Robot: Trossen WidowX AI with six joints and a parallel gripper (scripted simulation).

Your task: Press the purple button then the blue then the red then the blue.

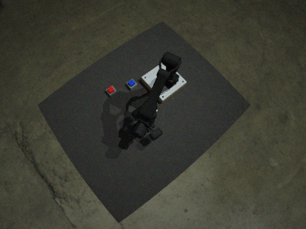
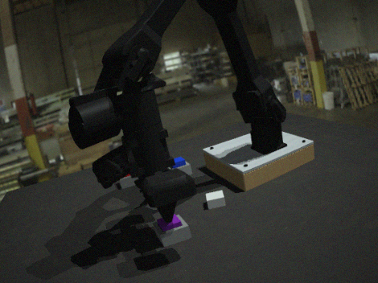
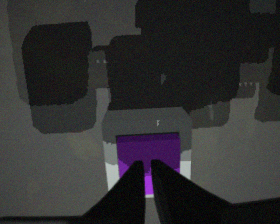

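The hand (image 2: 168,215) points straight down with its two fingers pressed together into one blunt tip, pinching nothing. That tip sits on the purple button (image 2: 174,222), at about the middle of its cap; the wrist view shows the fingertips reaching the cap's centre. Whether the cap has bottomed out cannot be told from here. The button's grey housing (image 2: 180,232) stands on the dark surface (image 1: 202,121), out from the arm's base plate (image 2: 297,145) toward the surface's middle.

A small white block (image 2: 215,198) lies just beside the purple button, between it and the base plate. The blue button (image 1: 131,83) sits close to the base plate's edge, with the red button (image 1: 111,90) beyond it toward the surface's left corner.

My read is that this is step one, mid-press. The risks: the tip could lift before full travel, leaving the press unregistered. On the way to the blue button, a low sweep could clip the white block, so the hand should rise first.
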